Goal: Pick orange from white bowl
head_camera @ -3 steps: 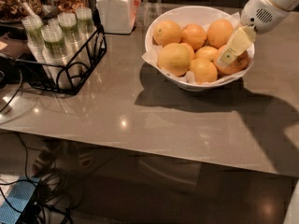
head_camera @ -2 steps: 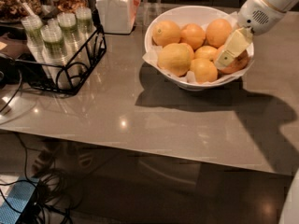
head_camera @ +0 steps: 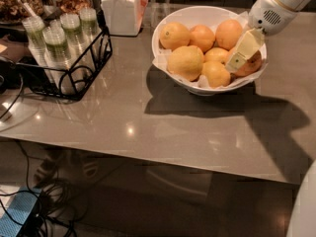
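The white bowl (head_camera: 170,26) stands at the back right of the grey table, lined with crinkled white paper and holding several fruits. The deep-orange orange (head_camera: 252,63) lies at the bowl's right edge, partly hidden. My gripper (head_camera: 243,53), pale yellow below a white wrist, reaches down into the right side of the bowl. It rests against the left, near side of the orange. A big yellowish lemon-like fruit (head_camera: 185,62) lies at the front left of the bowl, with deeper-coloured fruits around it.
A white square lidded jar (head_camera: 121,9) stands left of the bowl. A black wire rack (head_camera: 74,65) with several green-capped bottles is at the far left. Cables and a blue item lie on the floor under the table's front edge (head_camera: 148,154).
The gripper has edged slightly left against the orange. The fruits and bowl have shifted slightly.
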Robot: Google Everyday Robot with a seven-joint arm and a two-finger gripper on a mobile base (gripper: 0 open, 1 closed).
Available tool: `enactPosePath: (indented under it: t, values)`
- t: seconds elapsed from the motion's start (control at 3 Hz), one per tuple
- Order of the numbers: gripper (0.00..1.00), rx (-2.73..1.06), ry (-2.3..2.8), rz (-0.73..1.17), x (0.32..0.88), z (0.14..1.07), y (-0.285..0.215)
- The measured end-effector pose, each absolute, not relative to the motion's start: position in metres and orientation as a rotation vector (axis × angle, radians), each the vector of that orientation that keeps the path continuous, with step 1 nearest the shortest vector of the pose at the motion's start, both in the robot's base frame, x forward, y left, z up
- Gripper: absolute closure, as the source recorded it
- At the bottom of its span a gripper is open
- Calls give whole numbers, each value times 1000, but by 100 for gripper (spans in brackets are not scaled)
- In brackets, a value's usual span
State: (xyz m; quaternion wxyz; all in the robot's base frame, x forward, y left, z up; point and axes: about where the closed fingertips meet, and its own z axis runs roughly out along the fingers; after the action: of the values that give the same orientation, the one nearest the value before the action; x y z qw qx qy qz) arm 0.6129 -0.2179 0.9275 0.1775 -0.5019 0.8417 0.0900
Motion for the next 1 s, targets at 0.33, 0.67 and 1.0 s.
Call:
enactPosePath:
  t: [0.33, 0.67, 1.0]
  values:
    - [19, -1420, 2382, 254, 613, 929, -219]
    - [19, -1372, 2406, 185, 611, 938, -238]
    - [19, -1341, 2422, 132, 608, 945, -252]
